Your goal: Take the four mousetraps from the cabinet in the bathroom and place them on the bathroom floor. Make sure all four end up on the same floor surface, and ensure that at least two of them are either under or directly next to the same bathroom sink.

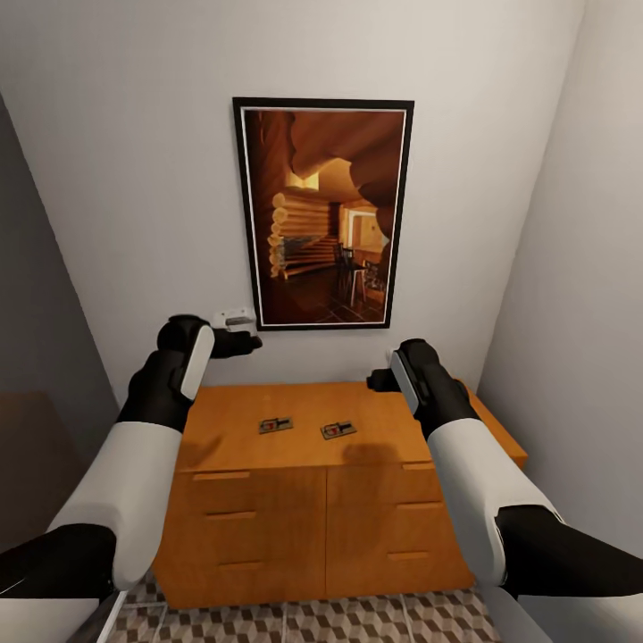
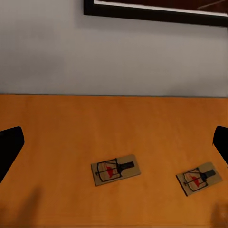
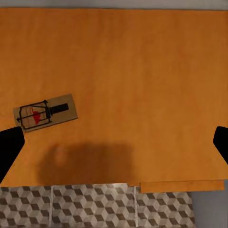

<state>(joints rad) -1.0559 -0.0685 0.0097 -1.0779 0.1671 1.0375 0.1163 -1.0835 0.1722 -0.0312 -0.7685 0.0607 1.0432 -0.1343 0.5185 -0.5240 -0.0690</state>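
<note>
Two mousetraps on the flat top of the orange-brown cabinet (image 1: 295, 429), side by side and slightly apart, both toward the near edge: left mousetrap (image 1: 276, 425) a little left of centre, right mousetrap (image 1: 338, 430) just right of centre. Each a small wooden board with wire parts and a red mark, long axis running roughly left to right, tilted slightly. Left gripper (image 1: 239, 342) raised above the far left part of the top, near the wall and the framed cabin picture (image 1: 323, 212); from there, left mousetrap (image 2: 116, 169) below and toward the near right. Right gripper (image 1: 382, 380) raised above the right half of the top, with the right mousetrap (image 3: 45, 112) just to its near left. Both sets of fingers spread wide, dark tips at opposite edges of each wrist view, nothing held. Judged nearest pairing: right arm to right trap, needing a short leftward, downward reach. Cube-patterned bathroom floor (image 1: 357, 621) visible below the drawer fronts.
</note>
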